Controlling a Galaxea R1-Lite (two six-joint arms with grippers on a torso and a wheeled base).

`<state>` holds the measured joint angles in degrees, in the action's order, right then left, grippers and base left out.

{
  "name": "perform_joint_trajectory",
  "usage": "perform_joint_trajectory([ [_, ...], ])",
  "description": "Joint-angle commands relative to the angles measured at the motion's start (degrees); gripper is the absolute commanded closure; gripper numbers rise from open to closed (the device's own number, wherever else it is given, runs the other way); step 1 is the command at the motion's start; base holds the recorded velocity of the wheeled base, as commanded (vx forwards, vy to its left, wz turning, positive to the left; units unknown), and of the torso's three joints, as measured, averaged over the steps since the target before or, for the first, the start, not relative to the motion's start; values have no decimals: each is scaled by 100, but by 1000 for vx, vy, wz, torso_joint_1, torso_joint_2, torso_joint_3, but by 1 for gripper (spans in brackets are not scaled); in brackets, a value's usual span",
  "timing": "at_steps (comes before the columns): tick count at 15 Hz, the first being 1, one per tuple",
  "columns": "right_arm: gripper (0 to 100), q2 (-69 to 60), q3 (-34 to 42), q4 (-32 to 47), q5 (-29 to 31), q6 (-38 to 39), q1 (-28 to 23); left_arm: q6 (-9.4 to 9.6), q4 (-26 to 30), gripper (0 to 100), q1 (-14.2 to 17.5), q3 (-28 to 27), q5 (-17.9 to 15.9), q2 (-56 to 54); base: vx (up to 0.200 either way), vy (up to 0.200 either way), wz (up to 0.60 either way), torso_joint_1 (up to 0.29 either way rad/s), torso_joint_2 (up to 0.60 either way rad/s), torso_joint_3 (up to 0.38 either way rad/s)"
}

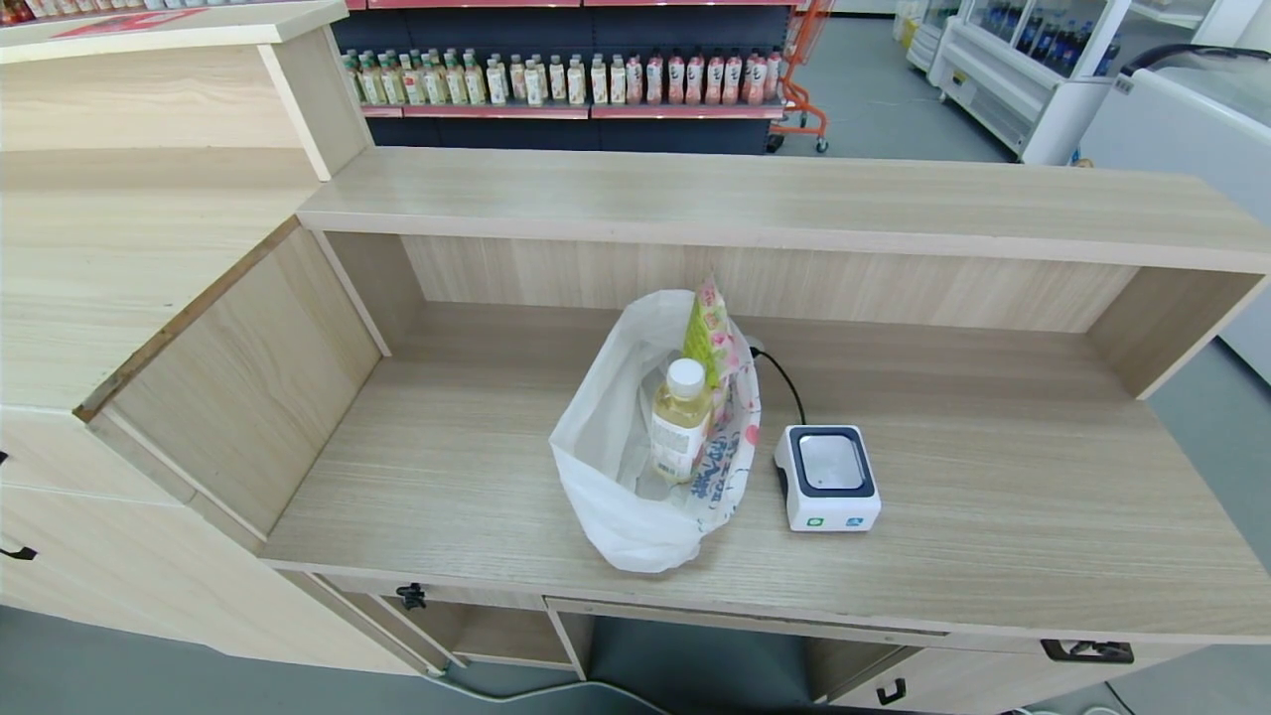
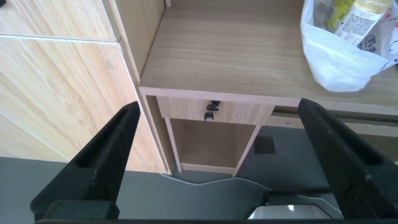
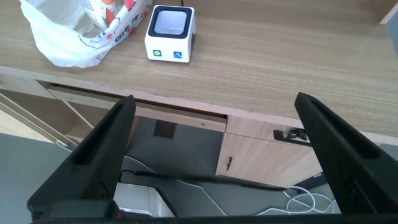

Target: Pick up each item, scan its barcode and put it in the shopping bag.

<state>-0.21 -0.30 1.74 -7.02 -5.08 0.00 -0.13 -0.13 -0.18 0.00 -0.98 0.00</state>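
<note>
1. Bag front and centre: the shopping bag (image 1: 616,497) sits on the counter (image 1: 993,516) with its mouth open upward; inside it a bottle (image 1: 681,422) stands upright, cap on top, long axis vertical; a snack packet (image 1: 710,333) stands on end just behind the bottle, poking out over the bag's rim.
2. Scanner (image 1: 827,477) sits just beside the bag on the robot's right, window facing up, close to the plastic, though I cannot tell if they touch; its cable (image 1: 784,382) runs off behind the bag.
3. Left gripper (image 2: 219,106) hangs in front of the counter edge, above the counter top; fingers spread wide, nothing between them; the bag lies ahead of it, lower down and off toward the robot's right.
4. Right gripper (image 3: 214,98) hangs just as high, fingers spread wide and holding nothing; the scanner and bag lie ahead, below it and toward the robot's left.
5. My read: both items I can make out are inside the bag, so the job looks finished or close to it; if anything is to come out for a scan, the upright bottle calls for a reach forward and down over the counter lip; the left arm looks nearer the bag, and the right arm is nearer the scanner.
</note>
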Motion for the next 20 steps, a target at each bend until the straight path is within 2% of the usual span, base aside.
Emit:
perform_joint_trajectory([
  [1,0,21,-5,1,-1,-1,0,13,-4,0,1,0,1,9,200,-200,0,-2,-7,7],
  [7,0,21,-5,1,-1,-19,0,13,-4,0,1,0,1,9,200,-200,0,6,1,0],
  [18,0,21,-5,1,-1,-10,0,5,-4,0,1,0,1,9,0,0,0,0,0,0],
  [19,100,21,-5,1,-1,-37,0,5,-4,0,1,0,1,9,0,0,0,0,0,0],
  [20,100,21,-5,1,-1,-37,0,-4,-4,0,1,0,1,9,0,0,0,0,0,0],
])
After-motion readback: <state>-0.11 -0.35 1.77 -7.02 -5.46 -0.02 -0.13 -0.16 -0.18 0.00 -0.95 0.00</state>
